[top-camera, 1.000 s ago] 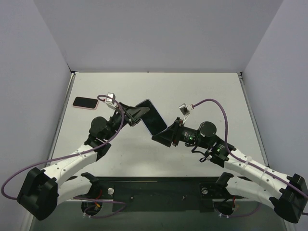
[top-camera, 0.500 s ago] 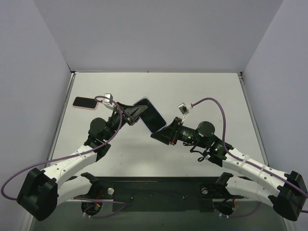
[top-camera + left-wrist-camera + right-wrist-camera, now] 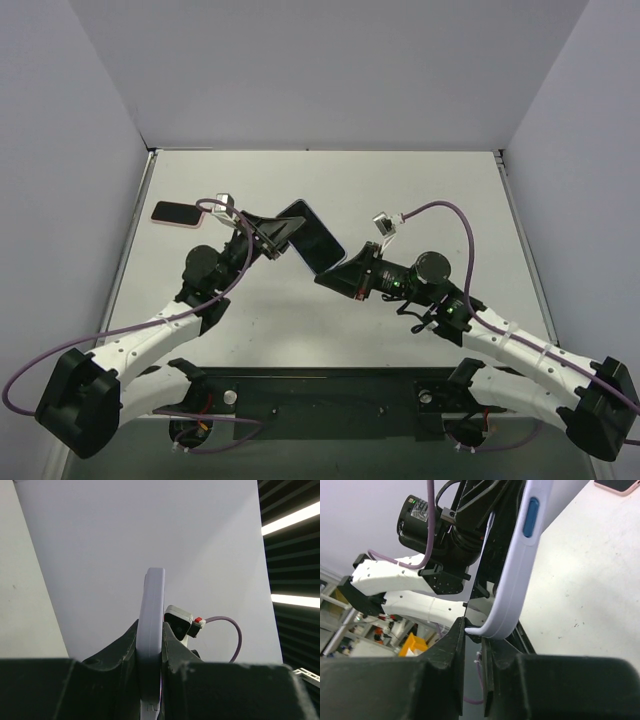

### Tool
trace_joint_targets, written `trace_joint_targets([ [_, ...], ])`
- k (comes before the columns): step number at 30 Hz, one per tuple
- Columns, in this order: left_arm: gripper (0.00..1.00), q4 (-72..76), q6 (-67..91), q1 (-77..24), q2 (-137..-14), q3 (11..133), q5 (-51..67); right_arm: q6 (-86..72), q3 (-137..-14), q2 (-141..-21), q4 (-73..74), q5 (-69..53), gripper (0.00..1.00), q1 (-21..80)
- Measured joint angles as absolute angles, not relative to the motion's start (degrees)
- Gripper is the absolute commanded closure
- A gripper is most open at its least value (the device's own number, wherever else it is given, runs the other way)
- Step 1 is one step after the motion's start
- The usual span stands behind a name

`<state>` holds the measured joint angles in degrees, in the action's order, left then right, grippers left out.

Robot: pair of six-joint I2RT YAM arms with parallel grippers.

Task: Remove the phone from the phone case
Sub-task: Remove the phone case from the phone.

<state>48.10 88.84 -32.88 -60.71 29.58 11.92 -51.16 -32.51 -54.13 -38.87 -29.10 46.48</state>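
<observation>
A phone (image 3: 316, 240) with a dark screen sits in a lavender phone case (image 3: 299, 209) and is held tilted in the air between my two grippers. My left gripper (image 3: 277, 236) is shut on the case's upper left end. In the left wrist view the case (image 3: 152, 610) stands edge-on between the fingers of my left gripper (image 3: 150, 632). My right gripper (image 3: 344, 272) holds the lower right corner. In the right wrist view the case (image 3: 520, 565), with a blue side button, has its corner lip pinched at the tips of my right gripper (image 3: 476, 632).
A second phone in a pink case (image 3: 176, 213) lies flat at the table's far left and shows in the right wrist view (image 3: 620, 485). Purple cables arch over both wrists. White walls close the table on three sides.
The cased phone has tipped and shifted slightly up and to the left between the grippers. The right gripper followed it a little. The left grip has held, and the right gripper has just closed.
</observation>
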Motion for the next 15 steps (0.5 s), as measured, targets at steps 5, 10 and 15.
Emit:
trace_joint_targets([
  [5, 1.0, 50.06, 92.73, -32.88, -61.87, 29.61, 13.87, -43.09, -32.86, -52.88, -38.02, -30.63, 1.0, 46.68],
  [10, 1.0, 53.63, 99.02, -32.64, -65.82, 30.83, 18.2, -25.85, -35.51, -51.77, -30.5, -30.89, 1.0, 47.9],
  [15, 1.0, 56.86, 103.77, -31.79, -68.93, 32.56, 21.58, -13.96, -40.58, -51.9, -22.94, -29.45, 1.0, 48.8],
])
